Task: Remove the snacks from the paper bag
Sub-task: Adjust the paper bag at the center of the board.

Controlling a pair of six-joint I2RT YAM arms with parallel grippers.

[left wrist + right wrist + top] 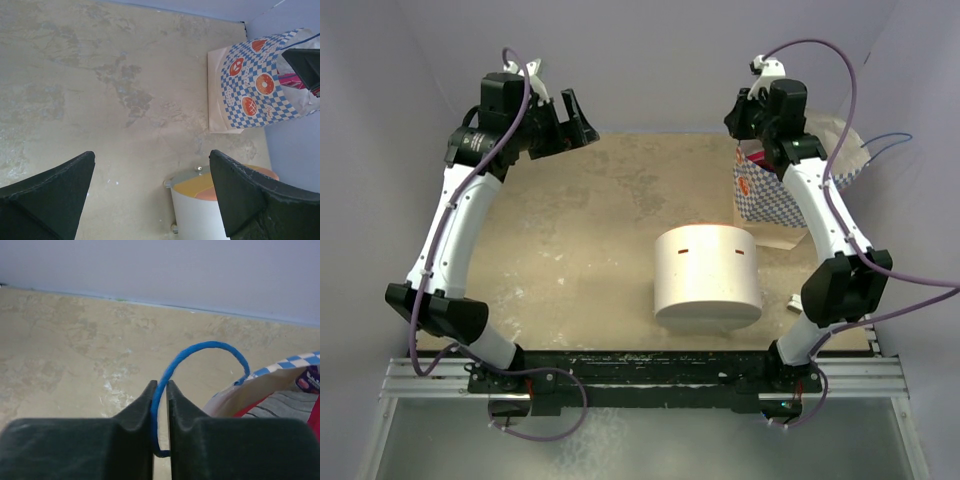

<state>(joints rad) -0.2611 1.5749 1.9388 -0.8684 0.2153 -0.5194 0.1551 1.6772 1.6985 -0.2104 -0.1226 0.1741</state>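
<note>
The blue-and-white checkered paper bag stands at the table's far right, its mouth open. Snacks show inside it: a pink packet in the left wrist view, red and purple ones in the right wrist view. My right gripper hangs over the bag's left rim, jaws closed on its thin blue cord handle, which loops up from the rim. My left gripper is high at the far left, open and holding nothing.
A large white cylinder stands mid-table, left of the right arm. A small grey piece lies by that arm's lower link. The bag's other blue handle sticks out to the right. Grey walls close in the back and sides.
</note>
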